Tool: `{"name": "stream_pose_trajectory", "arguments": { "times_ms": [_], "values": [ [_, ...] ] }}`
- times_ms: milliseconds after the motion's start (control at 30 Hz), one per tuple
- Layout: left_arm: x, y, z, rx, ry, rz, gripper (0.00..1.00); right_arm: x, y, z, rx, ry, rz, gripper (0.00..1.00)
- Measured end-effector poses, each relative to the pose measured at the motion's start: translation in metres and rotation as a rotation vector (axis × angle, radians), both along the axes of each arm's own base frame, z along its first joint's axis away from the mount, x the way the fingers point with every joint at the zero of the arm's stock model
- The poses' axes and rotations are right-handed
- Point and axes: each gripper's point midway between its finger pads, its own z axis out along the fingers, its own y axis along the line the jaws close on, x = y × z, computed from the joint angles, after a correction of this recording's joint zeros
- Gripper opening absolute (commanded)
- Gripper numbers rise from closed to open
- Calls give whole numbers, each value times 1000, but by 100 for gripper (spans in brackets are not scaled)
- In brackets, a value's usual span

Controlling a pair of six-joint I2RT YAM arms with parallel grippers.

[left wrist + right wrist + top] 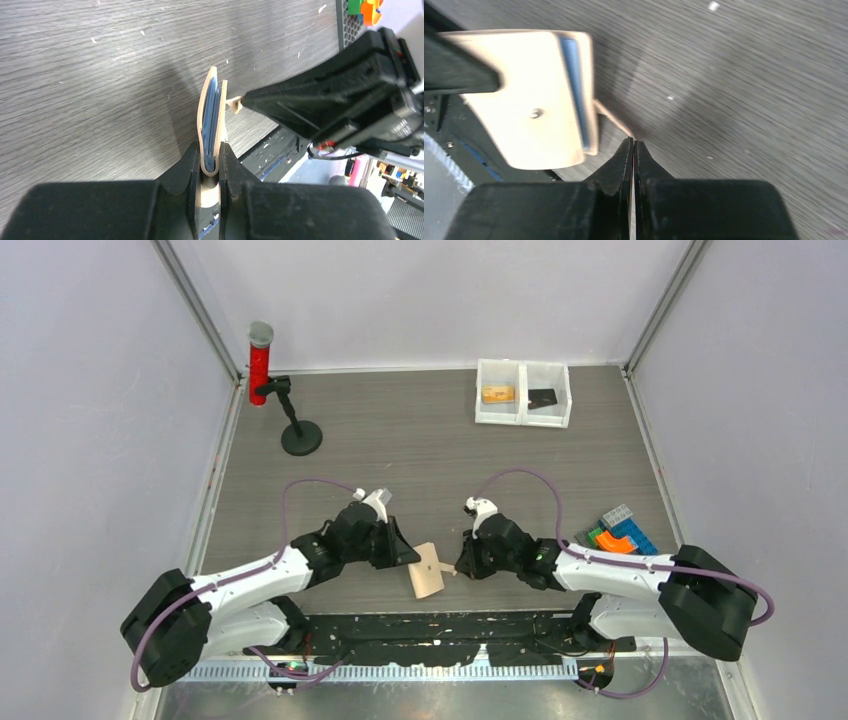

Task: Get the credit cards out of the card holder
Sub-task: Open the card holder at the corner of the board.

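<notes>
The tan card holder (427,570) is held off the table near its front edge, nearly closed. My left gripper (412,556) is shut on its folded spine; in the left wrist view the fingers (186,170) pinch the fold, and the leaves (212,117) gape slightly, showing grey-blue pockets. My right gripper (461,568) is shut on the holder's snap tab (611,117). The right wrist view shows its tips (633,144) closed on the tab's end, beside the holder (524,95). A dark card (543,398) lies in the right bin. No card shows clearly inside the holder.
A white two-compartment bin (523,393) stands at the back, with an orange-tan block (497,394) in its left half. A red cylinder (260,365) and a black stand (300,436) are at the back left. Coloured bricks (618,531) lie at the right.
</notes>
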Motion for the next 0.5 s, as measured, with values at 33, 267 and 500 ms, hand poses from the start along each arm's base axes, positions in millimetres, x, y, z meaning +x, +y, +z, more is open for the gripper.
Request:
{"name": "stream_pose_trajectory", "arguments": {
  "times_ms": [33,267,500],
  "values": [
    [0,1,0,7,-1,-1,0,1,-8,-7,-23,6,-11,5],
    [3,-1,7,27,-36,-24,16,6,-16,5,11,-42,0,5],
    [25,5,20,139,-70,-19,63,10,-21,16,26,-68,-10,5]
  ]
}}
